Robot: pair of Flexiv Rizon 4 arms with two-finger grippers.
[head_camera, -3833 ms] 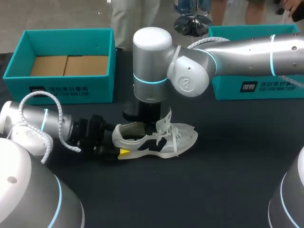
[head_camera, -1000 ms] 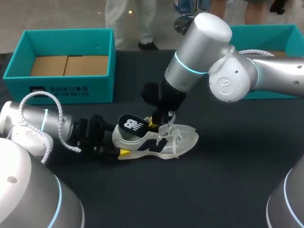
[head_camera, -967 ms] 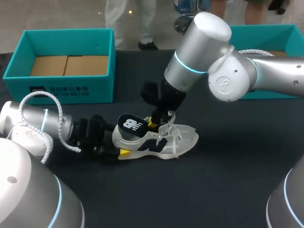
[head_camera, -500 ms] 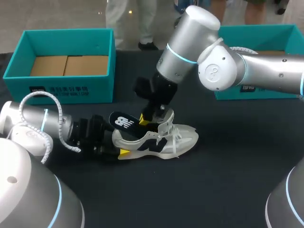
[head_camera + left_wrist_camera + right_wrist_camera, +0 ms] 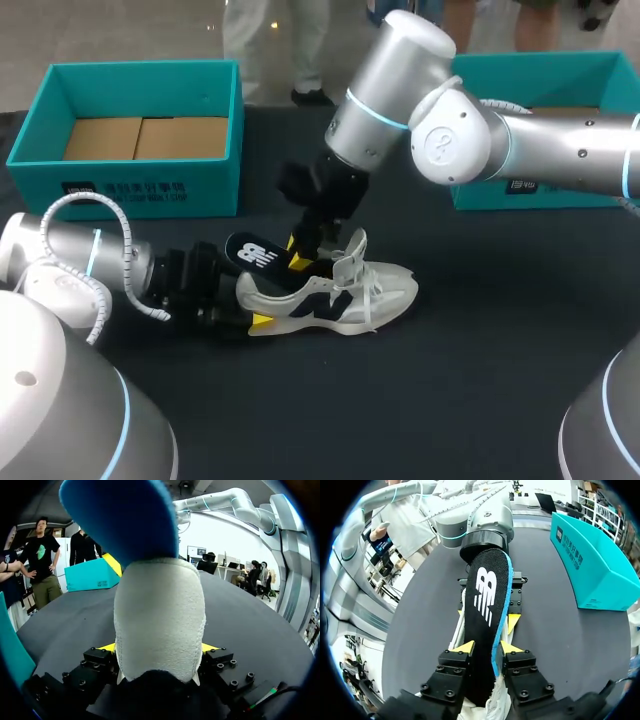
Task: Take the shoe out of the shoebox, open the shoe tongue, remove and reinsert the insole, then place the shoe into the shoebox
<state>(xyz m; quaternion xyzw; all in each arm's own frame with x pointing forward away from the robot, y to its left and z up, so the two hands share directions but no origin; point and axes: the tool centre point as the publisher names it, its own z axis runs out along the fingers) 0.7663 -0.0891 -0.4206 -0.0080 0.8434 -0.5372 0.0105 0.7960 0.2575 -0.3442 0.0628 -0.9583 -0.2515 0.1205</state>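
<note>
- Head view: a white sneaker (image 5: 335, 290) lies on its sole on the dark table (image 5: 480, 380), in front of the teal shoebox (image 5: 125, 185). A second teal box (image 5: 540, 185) sits far to the right. The left gripper (image 5: 258, 320) is at the sneaker's heel. The right gripper (image 5: 300, 258) pinches a black insole (image 5: 252, 253), which slants up out of the shoe opening.
- Left wrist view: the left gripper (image 5: 159, 649) is clamped on the sneaker's (image 5: 160, 620) padded white heel, one yellow tip pressed to each side. The insole's (image 5: 120, 520) blue underside rises above the heel.
- Right wrist view: the right gripper (image 5: 488, 649) is closed on the insole (image 5: 487, 600), squeezing its edges between both tips. The shoebox (image 5: 590, 565) stands off to one side.
</note>
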